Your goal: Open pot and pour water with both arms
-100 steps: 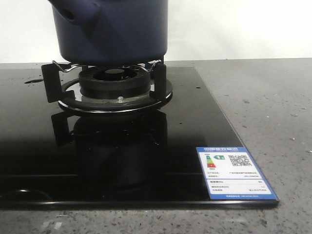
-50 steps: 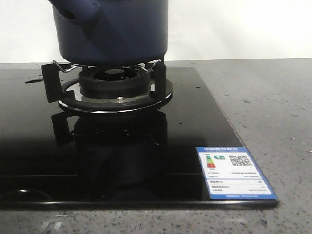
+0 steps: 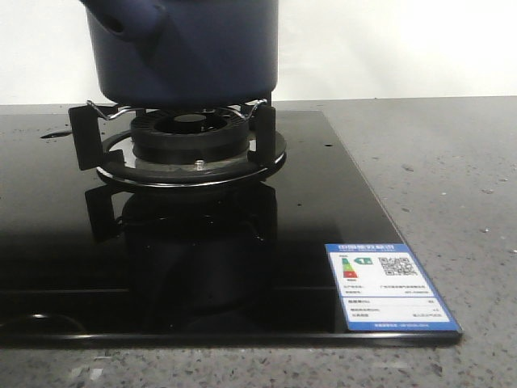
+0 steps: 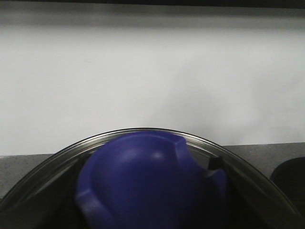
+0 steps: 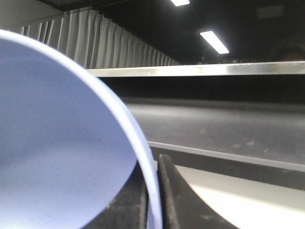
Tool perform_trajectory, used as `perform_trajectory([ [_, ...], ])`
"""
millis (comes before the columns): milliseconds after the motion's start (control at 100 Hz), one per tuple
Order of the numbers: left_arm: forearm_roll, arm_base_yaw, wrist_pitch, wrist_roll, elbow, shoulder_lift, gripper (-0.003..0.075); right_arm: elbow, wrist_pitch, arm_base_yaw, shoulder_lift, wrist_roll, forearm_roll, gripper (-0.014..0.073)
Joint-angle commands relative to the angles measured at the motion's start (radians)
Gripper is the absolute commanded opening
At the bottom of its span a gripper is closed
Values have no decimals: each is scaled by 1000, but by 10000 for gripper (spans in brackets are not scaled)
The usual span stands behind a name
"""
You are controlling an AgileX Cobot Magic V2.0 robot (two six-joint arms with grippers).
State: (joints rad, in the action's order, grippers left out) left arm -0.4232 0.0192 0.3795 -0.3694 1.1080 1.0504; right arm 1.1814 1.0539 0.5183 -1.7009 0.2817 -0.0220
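Nothing has shifted in the front view over the last second. The pot sits where it was at the top of the frame, left of centre, with its stub at the upper left. It rests on the burner of the stove, and the label lies at the lower right. No arm appears in this view.

In the left wrist view, a glass lid with a blue knob fills the lower frame, close to the camera. The left gripper's fingers are out of sight, so I cannot tell whether they hold it.

In the right wrist view, the right gripper pinches the rim of a pale blue bowl, with a dark finger on each side.

The stillness suggests a pause. The lid seems to be off, and the bowl is tipped to pour.
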Motion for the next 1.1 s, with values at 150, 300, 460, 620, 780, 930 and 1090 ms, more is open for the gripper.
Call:
perform_trajectory([
  [150,-24,2,-95,3,39,-25,336,40,-36,1,81,4,5,-43],
  [300,-24,2,-95,-21,39,-25,336,70,-249,-5,150,4,1,-43],
  [460,-27,2,-95,-27,39,-25,337,181,-678,-46,239,4,-59,-43],
  [620,-29,-45,-103,-27,39,-25,336,372,-1273,-177,288,4,-149,-43],
  [780,-29,-132,-119,-42,39,-25,337,507,-1781,-336,293,-20,-155,-43],
  [930,-40,-227,-163,-42,39,-18,336,502,-2021,-481,293,-43,-155,-43],
  [1090,-47,-332,-218,-42,39,12,337,416,-2173,-609,293,-46,-176,-43],
])
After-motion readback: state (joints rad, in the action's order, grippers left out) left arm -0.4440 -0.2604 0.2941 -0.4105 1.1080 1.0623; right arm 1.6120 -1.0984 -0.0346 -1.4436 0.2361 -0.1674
